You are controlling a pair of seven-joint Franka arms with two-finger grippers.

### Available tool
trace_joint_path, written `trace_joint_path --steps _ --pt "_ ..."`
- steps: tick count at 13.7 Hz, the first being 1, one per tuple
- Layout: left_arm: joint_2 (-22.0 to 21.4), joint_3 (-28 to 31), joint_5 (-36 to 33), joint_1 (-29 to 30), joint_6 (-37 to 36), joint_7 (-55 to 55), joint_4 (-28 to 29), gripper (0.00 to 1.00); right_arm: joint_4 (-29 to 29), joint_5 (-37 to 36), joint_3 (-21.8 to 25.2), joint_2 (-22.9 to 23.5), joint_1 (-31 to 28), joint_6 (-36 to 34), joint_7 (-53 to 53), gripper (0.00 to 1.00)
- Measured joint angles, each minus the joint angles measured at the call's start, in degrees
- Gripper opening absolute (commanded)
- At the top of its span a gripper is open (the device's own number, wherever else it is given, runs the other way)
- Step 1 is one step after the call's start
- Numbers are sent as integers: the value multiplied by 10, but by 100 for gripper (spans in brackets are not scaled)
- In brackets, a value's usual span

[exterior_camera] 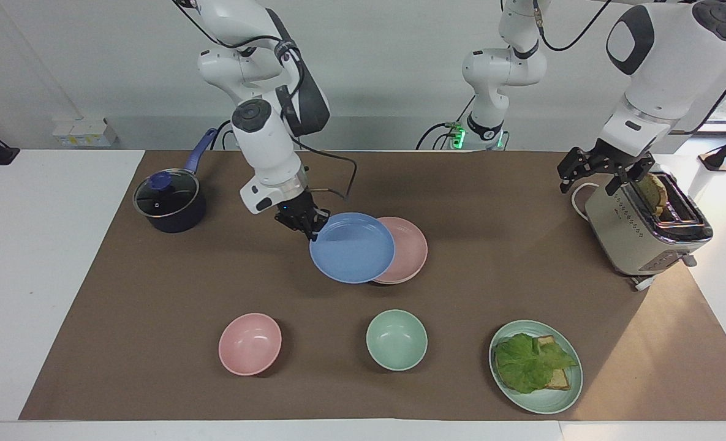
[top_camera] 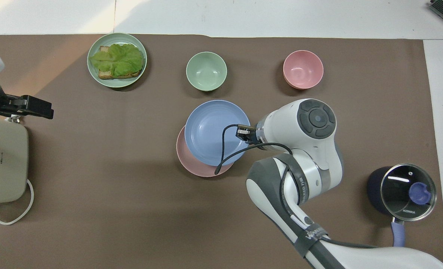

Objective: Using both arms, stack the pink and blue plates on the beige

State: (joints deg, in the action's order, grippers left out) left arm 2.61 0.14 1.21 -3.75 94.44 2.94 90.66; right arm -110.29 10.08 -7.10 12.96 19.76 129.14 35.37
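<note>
The blue plate hangs slightly tilted in the air. My right gripper is shut on its rim at the side toward the right arm's end. The plate is over most of the pink plate, which lies mid-table and shows as a crescent beside it. The beige plate lies under the pink one, almost wholly hidden. My left gripper waits open and holding nothing, up beside the toaster.
A toaster with bread stands at the left arm's end. Farther from the robots are a pink bowl, a green bowl and a green plate with a lettuce sandwich. A lidded dark pot sits at the right arm's end.
</note>
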Motion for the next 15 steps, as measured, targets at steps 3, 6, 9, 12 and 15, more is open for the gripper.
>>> trace_joint_path --steps 3,6,9,12,15 --pt "0 0 0 0 0 0 0 100 -1 3 0 22 23 21 13 0" --pt "0 0 0 0 0 0 0 100 -1 5 0 38 28 35 13 0" --pt "0 0 0 0 0 0 0 100 -1 5 1 38 28 35 13 0" --pt "0 0 0 0 0 0 0 100 -5 5 1 38 28 30 13 0" --pt "0 0 0 0 0 0 0 100 -7 5 1 38 28 11 13 0"
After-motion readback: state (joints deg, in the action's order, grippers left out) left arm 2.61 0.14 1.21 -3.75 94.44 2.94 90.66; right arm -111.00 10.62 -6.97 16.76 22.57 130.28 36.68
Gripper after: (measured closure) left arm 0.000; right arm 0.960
